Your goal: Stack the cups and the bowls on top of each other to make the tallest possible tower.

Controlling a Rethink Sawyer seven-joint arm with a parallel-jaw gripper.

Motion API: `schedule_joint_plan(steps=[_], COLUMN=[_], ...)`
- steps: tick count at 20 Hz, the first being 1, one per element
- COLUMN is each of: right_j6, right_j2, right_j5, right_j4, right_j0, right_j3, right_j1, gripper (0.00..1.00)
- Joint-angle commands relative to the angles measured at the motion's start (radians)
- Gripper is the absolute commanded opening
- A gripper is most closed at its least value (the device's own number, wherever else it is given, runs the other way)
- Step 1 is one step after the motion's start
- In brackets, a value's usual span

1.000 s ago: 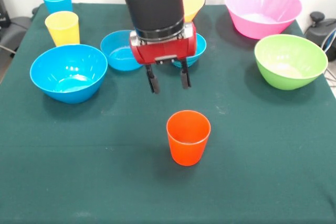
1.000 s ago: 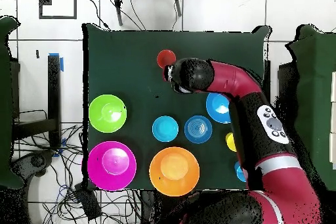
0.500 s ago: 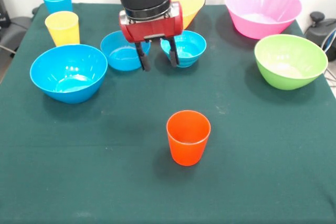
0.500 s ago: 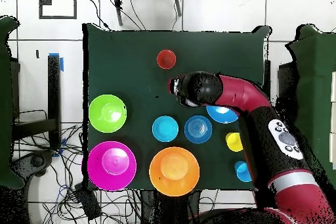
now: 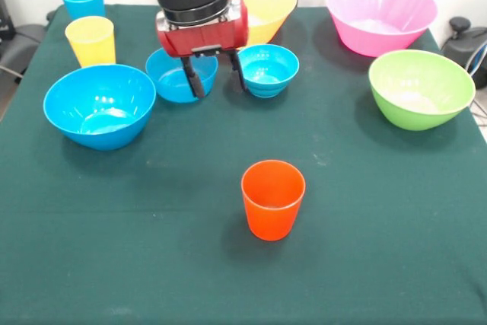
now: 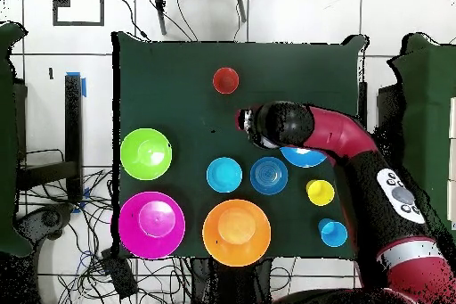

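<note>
We are seeing the hand (image 5: 213, 80) hanging open and empty above the tabletop (image 5: 365, 211), its two dark fingers (image 5: 197, 83) spread apart and gripping nothing. The orange-red cup (image 5: 272, 199) is standing upright well apart from it, toward the camera. In the front view one small blue bowl (image 5: 176, 74) is sitting right behind the fingers and the ridged blue bowl (image 5: 265, 69) just beside them. The bowls are all lying separate, none stacked. From overhead, the arm is covering most of the medium blue bowl (image 6: 301, 155), and the hand's fingers are not showing there.
</note>
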State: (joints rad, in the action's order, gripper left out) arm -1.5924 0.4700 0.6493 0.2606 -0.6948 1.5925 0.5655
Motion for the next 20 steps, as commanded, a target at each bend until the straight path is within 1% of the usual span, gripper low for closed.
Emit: schedule_joint_plan(steps=[1,3,7,9,12,15,20], right_j6=[0.149,0.157,0.180,0.186,0.169,0.161,0.133], right_j2=[0.086,0.106,0.120,0.119,0.113,0.109,0.097], right_j5=[0.031,0.013,0.045,0.059,0.058,0.035,0.046], right_j4=[0.049,0.046,0.061,0.074,0.085,0.100,0.085], right_j0=[-0.029,-0.049,-0.062,-0.061,-0.052,-0.044,-0.039], right_j3=[0.006,0.003,-0.036,-0.049,-0.043,-0.041,-0.042], right_j1=[-0.088,-0.113,-0.141,-0.138,-0.124,-0.126,-0.132], gripper=[1.00,1.00,1.00,1.00,1.00,1.00,1.00])
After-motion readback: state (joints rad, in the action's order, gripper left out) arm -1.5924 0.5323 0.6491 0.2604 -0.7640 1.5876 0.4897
